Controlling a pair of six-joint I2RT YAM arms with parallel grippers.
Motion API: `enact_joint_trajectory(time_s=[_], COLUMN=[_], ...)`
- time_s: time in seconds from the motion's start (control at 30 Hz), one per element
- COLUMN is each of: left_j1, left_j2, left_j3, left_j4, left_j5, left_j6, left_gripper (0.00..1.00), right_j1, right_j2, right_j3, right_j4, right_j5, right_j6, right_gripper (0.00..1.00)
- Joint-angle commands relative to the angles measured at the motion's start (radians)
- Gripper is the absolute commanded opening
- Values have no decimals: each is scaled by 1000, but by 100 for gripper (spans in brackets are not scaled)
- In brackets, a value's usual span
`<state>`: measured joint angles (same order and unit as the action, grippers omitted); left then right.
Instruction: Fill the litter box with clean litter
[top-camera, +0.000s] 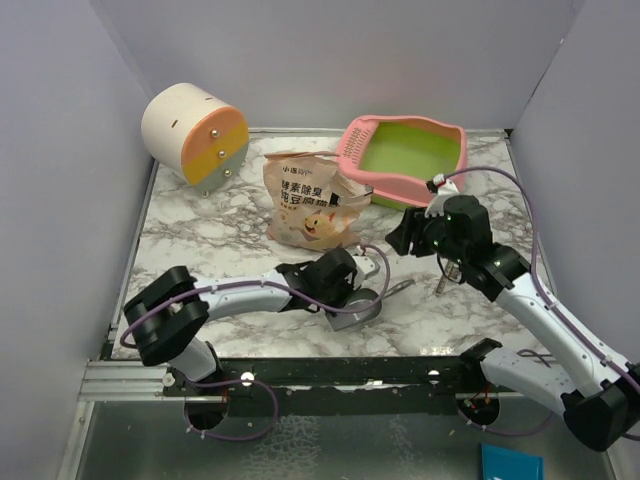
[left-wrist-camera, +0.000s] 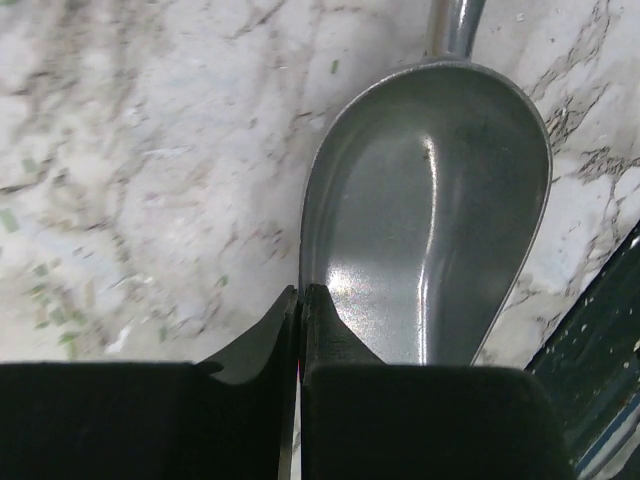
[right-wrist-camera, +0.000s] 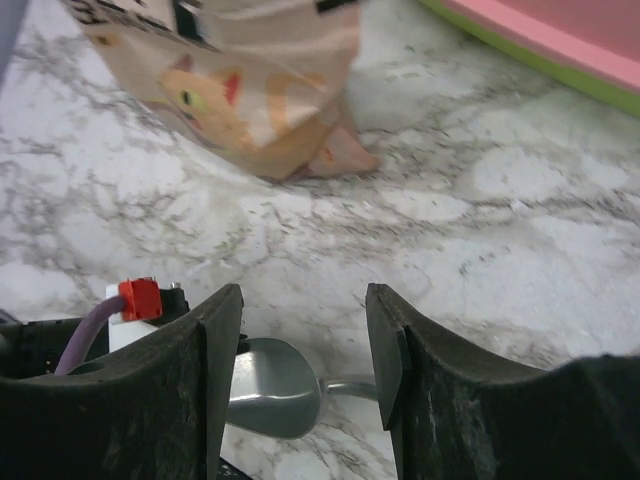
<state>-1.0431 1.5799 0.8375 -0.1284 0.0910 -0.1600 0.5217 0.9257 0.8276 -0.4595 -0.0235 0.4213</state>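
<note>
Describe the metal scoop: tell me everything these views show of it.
The scoop is grey, dull-shiny metal: a deep rounded bowl and a thin round handle. It lies empty, open side up, on the marble table near the front edge, handle pointing to the robot's right. The left gripper is shut with its tips at the bowl's rim, apparently pinching it. The bag stands apart behind it.

My left arm (top-camera: 240, 295) and right arm (top-camera: 545, 320) are pale grey tubes with black joints, and a purple cable (top-camera: 520, 200) trails along each. My left gripper (left-wrist-camera: 301, 292) and right gripper (right-wrist-camera: 303, 300) carry matte black wedge fingers. A red plug (right-wrist-camera: 139, 298) shows lower left in my right wrist view.
</note>
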Motion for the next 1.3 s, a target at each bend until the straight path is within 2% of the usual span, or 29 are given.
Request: enact_joint_trajectory(time_s=[0.0,0.13,0.23,0.57,0.7,0.9,1.07,1.27], left_j1=[-3,5,14,18,18,18,18,18], left_j2=[-205,-401,-536,-783,-809,-801,-790,-782], left_j3=[25,22,29,37,34,34,33,43], left_j4=[-88,-122,-129,-197,-211,-210,-196,-190], left_j5=[-192,-372,-449,-490,-503,-488,-487,-473], left_j6=[87,127,161,190,189,188,194,195], left_gripper=[0,0,0,0,0,0,0,0], right_j1=[-2,-2,-2,-2,-2,-2,-2,-2], right_j2=[75,157,215,286,322,337,349,368], right_j3=[207,381,477,566,582,568,562,545], right_j4=[-10,-41,-50,31,36,49,52,40], right_j5=[-218,-341,-448,-603,-712,-751,-798,-819], right_j6=[-23,-50,-67,-67,-67,-73,-74,-101], right_gripper=[54,60,60,61,61,60,51,50])
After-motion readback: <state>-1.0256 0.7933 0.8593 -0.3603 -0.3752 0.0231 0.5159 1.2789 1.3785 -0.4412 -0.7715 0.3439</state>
